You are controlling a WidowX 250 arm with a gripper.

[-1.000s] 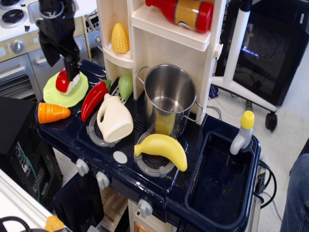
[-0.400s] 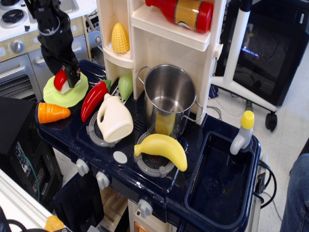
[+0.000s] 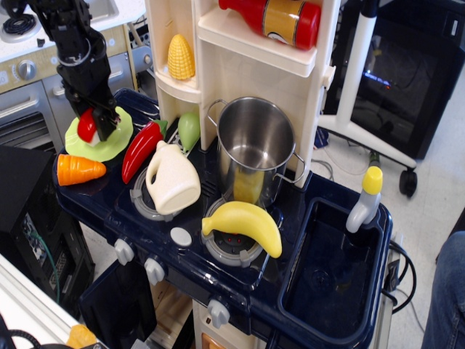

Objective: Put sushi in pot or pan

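The sushi, a glossy red top over a white block, lies on a light green plate at the far left of the toy stove. My black gripper reaches down from above and is lowered onto the sushi. Its fingers straddle the sushi and hide most of the white block. I cannot tell whether the jaws press on it. The shiny steel pot with wire loop handles stands upright and open at the stove's back middle, well to the right of the gripper.
Between plate and pot lie a red chili pepper, a green pepper and a cream jug. An orange carrot lies in front of the plate and a banana in front of the pot. The shelf tower rises behind, and the sink is at right.
My gripper has come down and slightly left, from above the sushi to around it. The sushi stays on the green plate. Nothing else has moved.
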